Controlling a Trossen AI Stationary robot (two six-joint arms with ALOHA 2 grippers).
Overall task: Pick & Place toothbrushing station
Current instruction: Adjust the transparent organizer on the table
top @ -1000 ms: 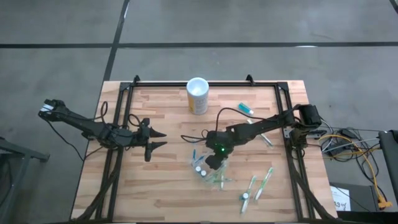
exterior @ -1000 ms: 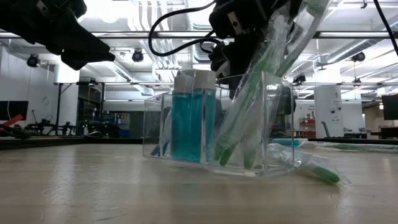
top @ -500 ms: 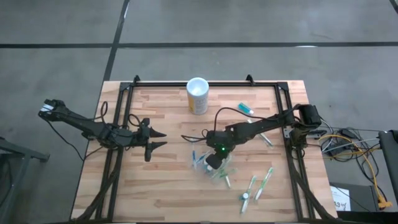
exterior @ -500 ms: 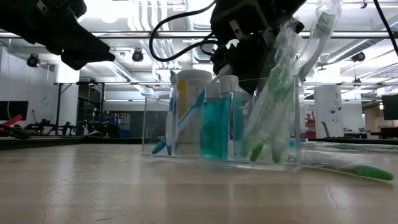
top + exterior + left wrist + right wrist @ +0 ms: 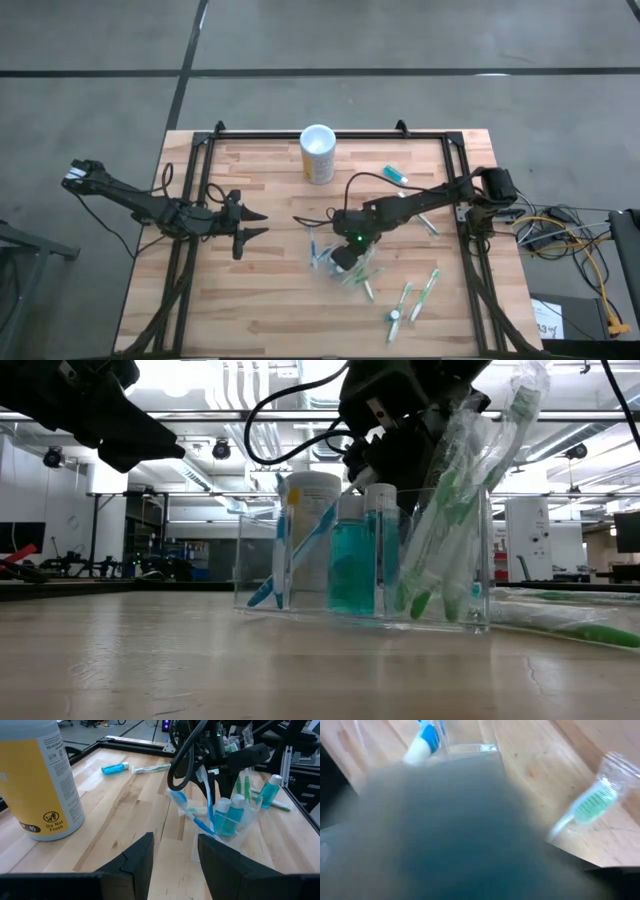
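The toothbrushing station (image 5: 340, 268) is a clear plastic holder (image 5: 365, 560) with wrapped toothbrushes and two blue bottles in it. It stands at the table's middle, its flat base on the wood. My right gripper (image 5: 346, 256) reaches down into its top from the right and is shut on it; the right wrist view is filled by a dark blur and shows no fingers. My left gripper (image 5: 250, 228) waits open at the table's left, pointing toward the station (image 5: 225, 805), with nothing between its fingers (image 5: 175, 855). My right gripper comes at the station's upper rim (image 5: 420, 488) slanting down from the table's right. Its dark fingers (image 5: 212, 785) reach in among the toothbrushes, which hide the place of contact. The station stands upright, its base (image 5: 360, 618) on the table.
A yellow canister (image 5: 318, 153) stands at the far middle. A small blue bottle (image 5: 395, 175) lies far right of it. Wrapped toothbrushes (image 5: 425, 293) lie at the near right, one (image 5: 560, 625) just beside the station. Bare wood lies between the two grippers.
My right gripper has rolled a little and turned the station about on the table. The bottles have swung from the holder's left side to its middle in the low view. The station has gone slightly toward the far edge, and a loose toothbrush beside it has shifted.
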